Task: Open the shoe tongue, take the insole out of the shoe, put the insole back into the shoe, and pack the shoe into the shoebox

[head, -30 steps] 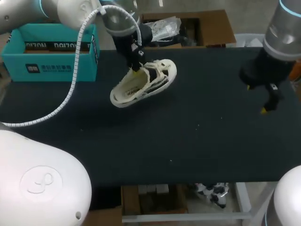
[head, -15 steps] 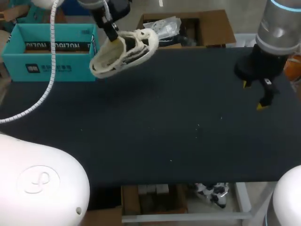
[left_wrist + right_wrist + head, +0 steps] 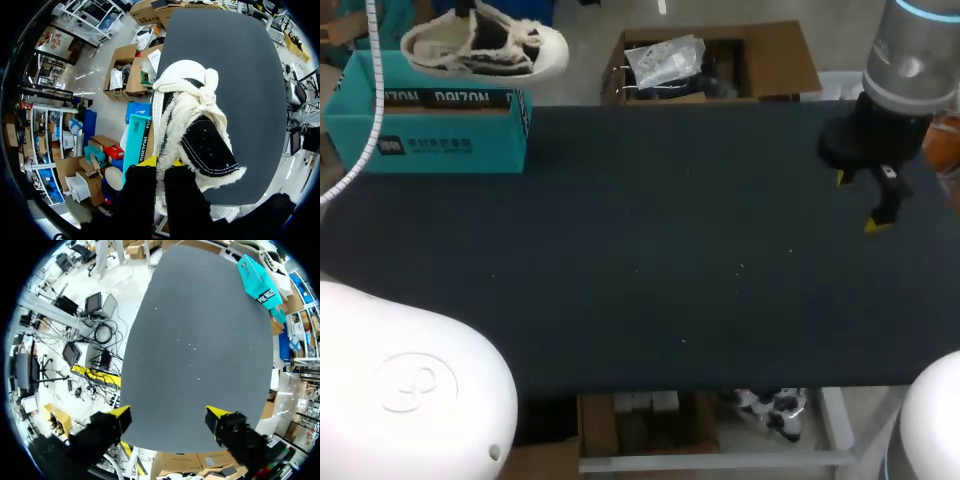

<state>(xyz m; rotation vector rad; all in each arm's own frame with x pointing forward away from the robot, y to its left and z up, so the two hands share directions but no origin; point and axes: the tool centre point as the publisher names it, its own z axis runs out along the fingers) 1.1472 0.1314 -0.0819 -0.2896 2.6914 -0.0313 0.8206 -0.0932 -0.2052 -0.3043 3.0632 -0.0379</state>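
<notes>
A cream sneaker (image 3: 485,45) with black panels hangs in the air, roughly level, over the open teal shoebox (image 3: 425,120) at the table's back left corner. In the left wrist view my left gripper (image 3: 161,162) is shut on the sneaker's (image 3: 192,125) fluffy collar edge, with the shoebox (image 3: 137,140) beneath it. The insole is hidden from me. Over the table's right side, far from the shoe, my right gripper (image 3: 860,200) hangs open and holds nothing. Its own view shows the gripper (image 3: 169,415) above bare table, with the shoebox (image 3: 257,282) far ahead.
The black table top (image 3: 640,250) stretches between the shoebox and my right gripper. My arms' white housings (image 3: 410,385) fill the near left and right corners of the head view.
My left arm has carried the sneaker from above the table's back middle up and left to over the shoebox. The right gripper shifted slightly, then held still.
</notes>
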